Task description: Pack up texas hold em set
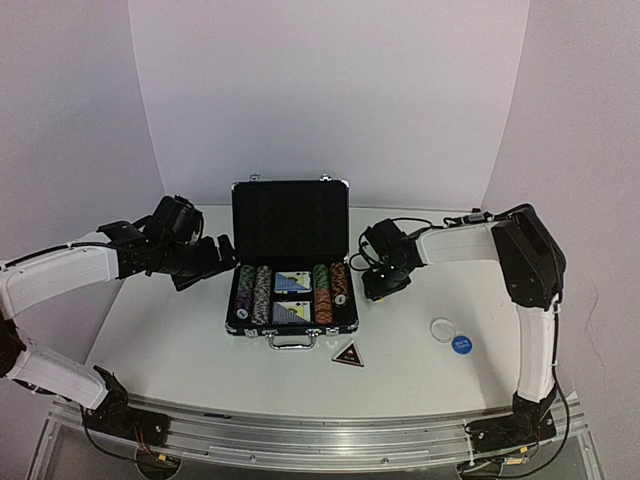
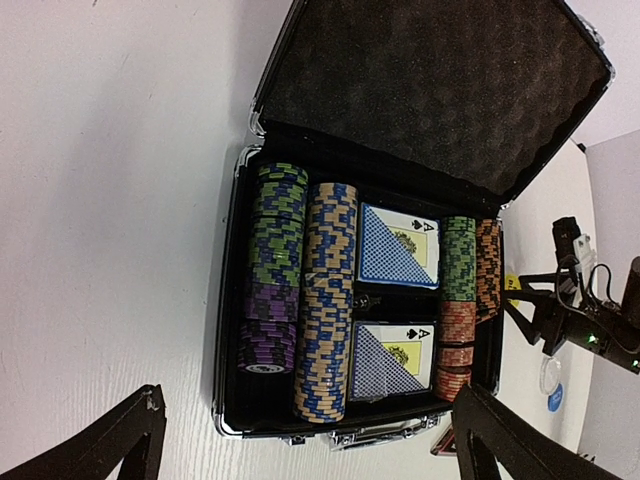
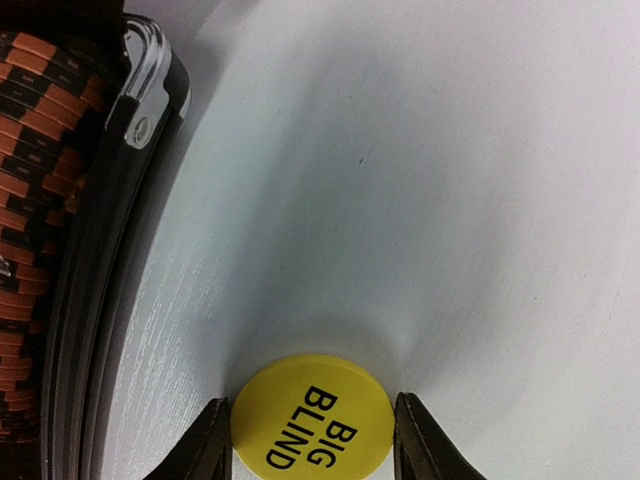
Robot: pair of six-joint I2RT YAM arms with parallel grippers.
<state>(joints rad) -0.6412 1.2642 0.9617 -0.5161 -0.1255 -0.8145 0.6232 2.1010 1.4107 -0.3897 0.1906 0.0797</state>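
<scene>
R pincer [image 3: 310, 400] pinching yellow BIG BLIND disc [image 3: 312, 428], flat on worktop [image 3: 420, 200] just beside open briefcase [image 1: 290, 220] w/ chips [image 2: 330, 300] & decks [image 2: 398, 245] inside. L pincer [image 2: 310, 395] spread wide near briefcase.

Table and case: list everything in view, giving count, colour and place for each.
briefcase: one, black with silver edges, open at the table's middle
poker chips: four rows, striped multicoloured, two rows at each side of the case
card decks: two, blue, between the chip rows
yellow disc: one, marked BIG BLIND, on the table right of the case
clear disc: one, front right of the table
blue disc: one, beside the clear disc
triangular marker: one, dark, right of the case handle
table: one, white
left pincer: open, left of the case
right pincer: fingers at both edges of the yellow disc
</scene>
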